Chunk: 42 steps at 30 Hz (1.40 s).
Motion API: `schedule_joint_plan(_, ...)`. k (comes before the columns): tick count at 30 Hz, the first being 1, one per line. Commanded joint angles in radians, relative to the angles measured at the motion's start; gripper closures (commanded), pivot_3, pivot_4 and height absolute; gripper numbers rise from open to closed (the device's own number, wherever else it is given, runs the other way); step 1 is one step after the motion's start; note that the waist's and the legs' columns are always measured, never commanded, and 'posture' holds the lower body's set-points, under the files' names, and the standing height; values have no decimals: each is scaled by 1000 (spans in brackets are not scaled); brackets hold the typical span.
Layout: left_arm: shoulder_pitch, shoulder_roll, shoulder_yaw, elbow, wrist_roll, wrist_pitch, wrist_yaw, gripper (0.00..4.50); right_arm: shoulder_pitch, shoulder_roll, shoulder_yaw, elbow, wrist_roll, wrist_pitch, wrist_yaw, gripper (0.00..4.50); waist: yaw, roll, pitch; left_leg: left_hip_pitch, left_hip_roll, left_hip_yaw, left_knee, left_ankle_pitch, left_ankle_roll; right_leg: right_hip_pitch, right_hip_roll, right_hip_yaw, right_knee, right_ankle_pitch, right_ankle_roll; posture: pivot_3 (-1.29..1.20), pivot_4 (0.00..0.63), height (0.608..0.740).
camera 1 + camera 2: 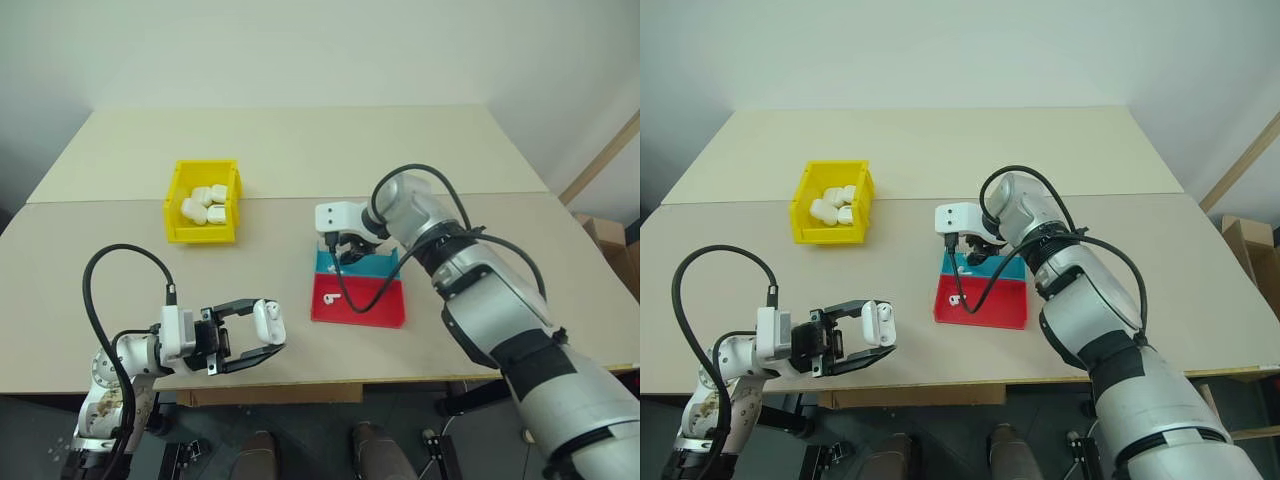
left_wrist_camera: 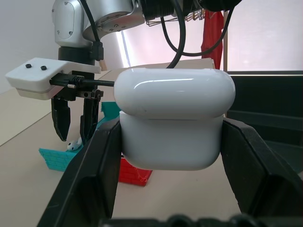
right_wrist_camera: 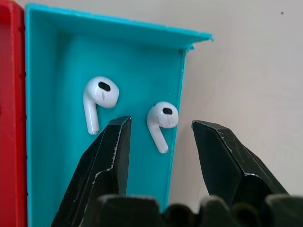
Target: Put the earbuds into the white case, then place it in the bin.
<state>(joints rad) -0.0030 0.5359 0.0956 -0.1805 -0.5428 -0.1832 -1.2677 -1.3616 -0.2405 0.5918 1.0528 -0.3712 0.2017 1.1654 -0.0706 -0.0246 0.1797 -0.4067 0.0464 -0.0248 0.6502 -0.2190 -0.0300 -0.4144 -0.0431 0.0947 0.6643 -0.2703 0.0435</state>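
White case (image 2: 174,124) pinched level in left gripper (image 1: 262,335); right gripper (image 3: 161,137) angled down, jaws spread over teal-tray earbuds (image 3: 161,118).

Silver-grey jointed arms with black bands, looping black cables, white wrist housings, and black two-fingered tools.

A flat tray (image 1: 359,300) lies on the beige table (image 1: 300,150), directly beneath the right gripper, its teal compartment (image 3: 57,156) under the fingertips and its red compartment (image 1: 372,303) on the near side. A cardboard box (image 1: 605,235) sits on the floor well off to that gripper's right, beyond the table edge.
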Motion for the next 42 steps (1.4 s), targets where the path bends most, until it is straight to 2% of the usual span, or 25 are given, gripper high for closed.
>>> schedule_joint_plan(1,-4,1,0,-33,-3,-26,8,1698,-40,6,-28,-1,-7,-19,-8,1993,0,0,0,0,0,0,0,0,0,0,0,0,0,0,0,0,150,740)
schedule_joint_plan(16,-8,4,-14,-36,-1,-31,16,1698,-33,13,-40,22,-27,-35,-13,1993,0,0,0,0,0,0,0,0,0,0,0,0,0,0,0,0,150,740)
schedule_joint_plan(19,-11,5,-14,-33,-1,-31,17,1698,-31,12,-38,25,-31,-41,-14,2619,0,0,0,0,0,0,0,0,0,0,0,0,0,0,0,0,150,740)
schedule_joint_plan(21,-12,4,-14,-32,-1,-31,17,1698,-31,11,-38,25,-33,-45,-17,3249,0,0,0,0,0,0,0,0,0,0,0,0,0,0,0,0,150,740)
schedule_joint_plan(33,-17,2,-19,-26,2,-36,19,1698,-28,8,-40,24,-44,-49,-5,3249,0,0,0,0,0,0,0,0,0,0,0,0,0,0,0,0,150,740)
schedule_joint_plan(37,-17,2,-20,-27,1,-38,20,1698,-23,7,-36,20,-49,-50,-6,3843,0,0,0,0,0,0,0,0,0,0,0,0,0,0,0,0,150,740)
schedule_joint_plan(42,-28,0,-20,-29,-10,-30,21,1698,-20,-4,-50,-21,-39,-39,-2,3843,0,0,0,0,0,0,0,0,0,0,0,0,0,0,0,0,150,740)
